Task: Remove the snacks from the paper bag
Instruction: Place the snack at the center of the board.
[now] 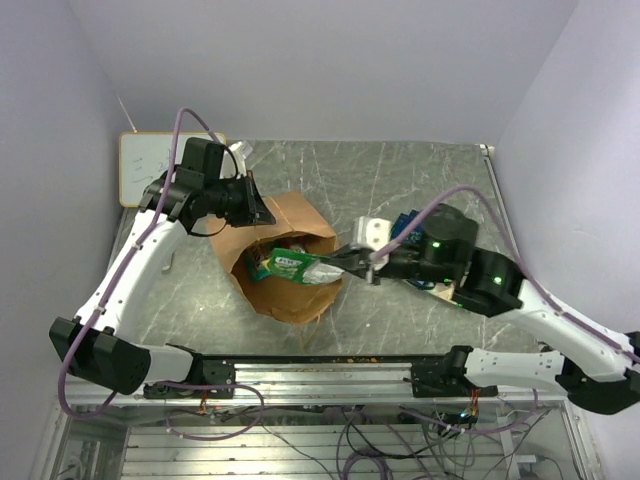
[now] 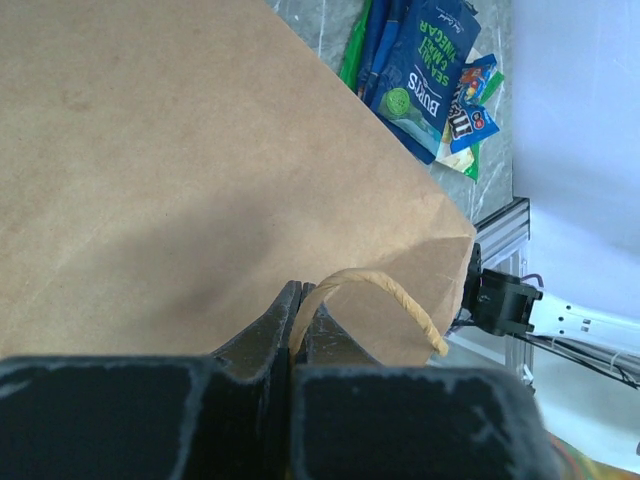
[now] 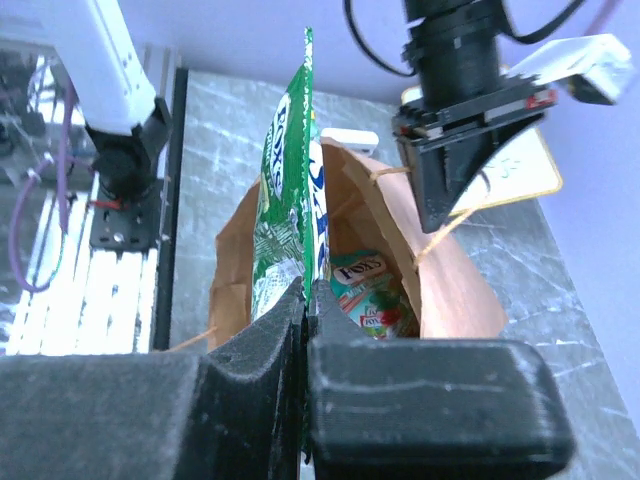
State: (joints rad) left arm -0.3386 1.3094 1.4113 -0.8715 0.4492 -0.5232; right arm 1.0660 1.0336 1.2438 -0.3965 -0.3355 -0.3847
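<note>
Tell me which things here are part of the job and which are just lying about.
Part of the job: paper bag, its handle pinched by the left hand; green packet, gripped by the right hand; red packet inside the bag; blue packet already outside.
Lying about: whiteboard.

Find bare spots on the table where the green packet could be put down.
Free: table behind the paper bag, up to the far edge; the strip between bag and front rail. Crowded: around the right gripper holding the green packet, where packets lie.
</note>
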